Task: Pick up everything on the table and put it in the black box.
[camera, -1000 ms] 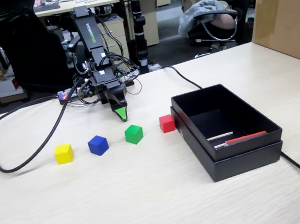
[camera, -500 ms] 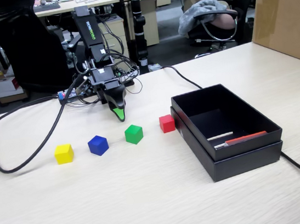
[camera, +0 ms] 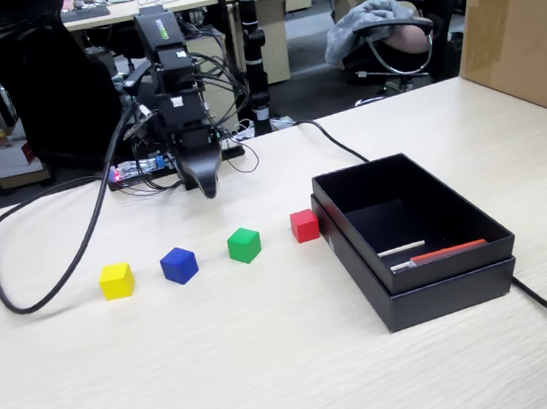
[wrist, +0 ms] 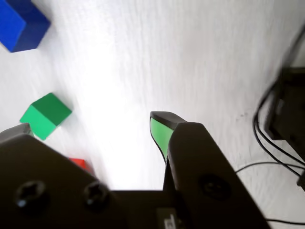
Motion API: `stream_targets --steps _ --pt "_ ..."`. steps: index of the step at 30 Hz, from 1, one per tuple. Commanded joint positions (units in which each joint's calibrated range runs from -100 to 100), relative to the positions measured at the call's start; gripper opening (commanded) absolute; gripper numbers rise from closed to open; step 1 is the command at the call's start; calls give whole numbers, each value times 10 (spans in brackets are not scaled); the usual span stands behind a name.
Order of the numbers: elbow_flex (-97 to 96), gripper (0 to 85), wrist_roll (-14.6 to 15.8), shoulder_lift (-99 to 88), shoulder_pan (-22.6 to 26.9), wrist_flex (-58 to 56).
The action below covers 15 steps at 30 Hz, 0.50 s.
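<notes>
Evidently nothing was done yet: in the fixed view the yellow (camera: 116, 280), blue (camera: 179, 264), green (camera: 244, 245) and red (camera: 304, 225) cubes sat on the bench (camera: 225, 372) below the raised, empty hand (camera: 208, 187), whose opening I could not tell. Past red, touching it, the box (camera: 445, 283) held no cube. In the wrist view, bare bench surrounded the hand (wrist: 159, 126), green (wrist: 45, 115) and blue (wrist: 21, 24) lying beside it.
</notes>
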Motion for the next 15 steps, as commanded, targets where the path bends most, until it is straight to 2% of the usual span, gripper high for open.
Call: stream_targets --steps 1,4,10,15 --pt "114 476 -3 56 -11 -101" --pt "182 476 -11 119 -29 -147" --pt "303 476 -30 284 -68 -150" --pt "422 476 -63 461 -117 -150"
